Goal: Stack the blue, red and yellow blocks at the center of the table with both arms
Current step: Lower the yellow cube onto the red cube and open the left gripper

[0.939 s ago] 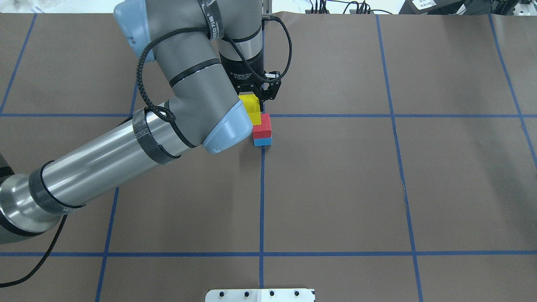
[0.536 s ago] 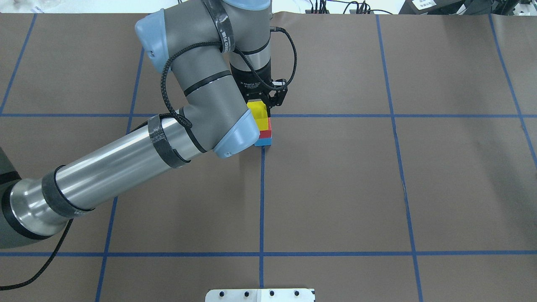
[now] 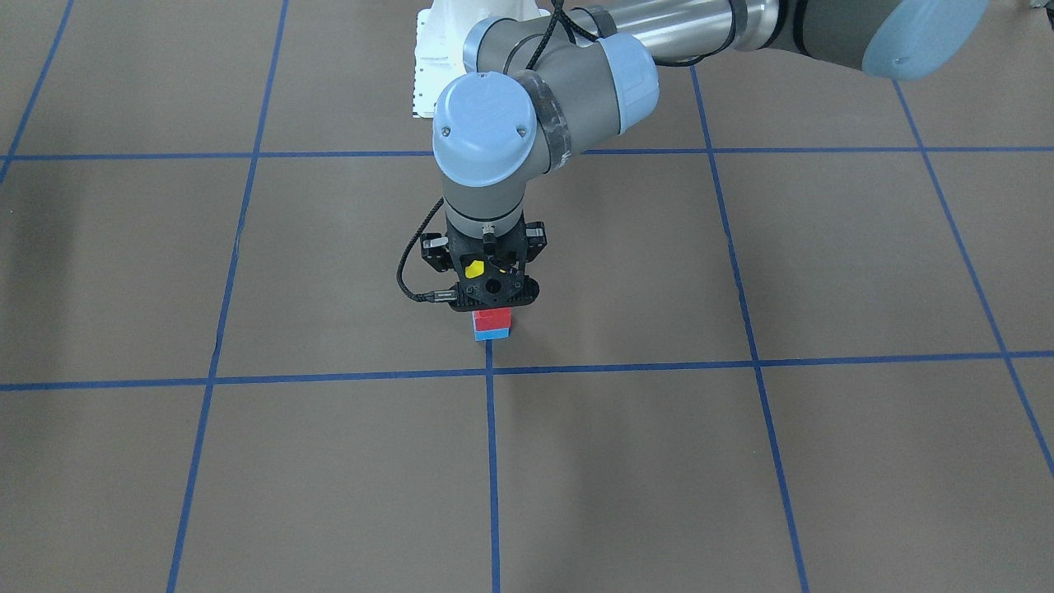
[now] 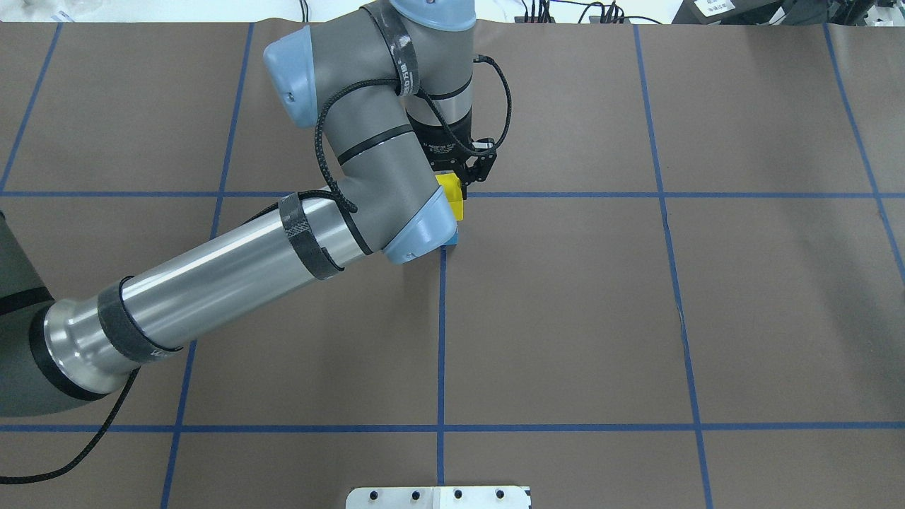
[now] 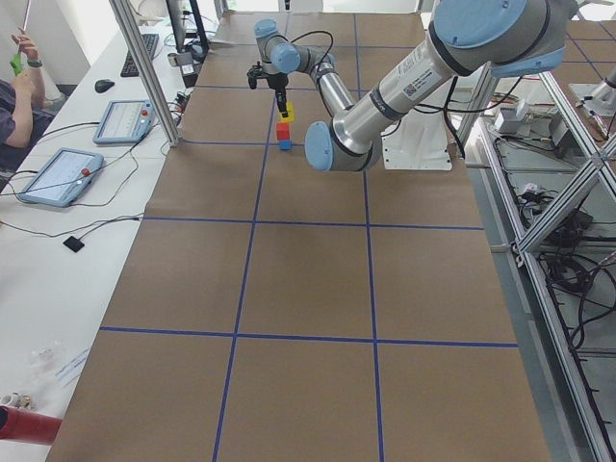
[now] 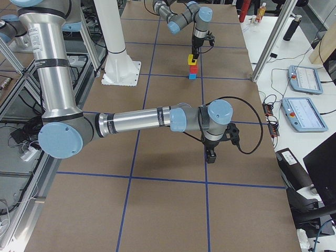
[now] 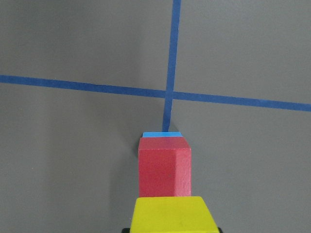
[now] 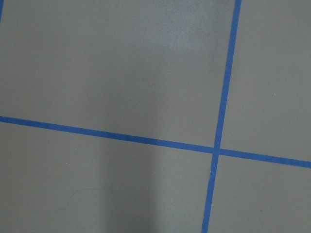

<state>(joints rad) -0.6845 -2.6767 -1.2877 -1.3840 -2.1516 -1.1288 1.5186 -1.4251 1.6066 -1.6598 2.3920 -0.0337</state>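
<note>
The left gripper pinches one yellow block between its fingers. Directly beneath the claw stands one red block atop one blue block, near a crossing of tape lines on the table. Well apart, the right gripper hangs low over the table; whether it is spread or pressed together cannot be told

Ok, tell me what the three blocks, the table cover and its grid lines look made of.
Yellow block, red block and blue block: probably painted wood or dense foam; matte, opaque faces, red slightly grainy. Table cover: looks like brown kraft paper, matte, faintly creased. Grid lines: likely blue masking tape, flat strips.
</note>
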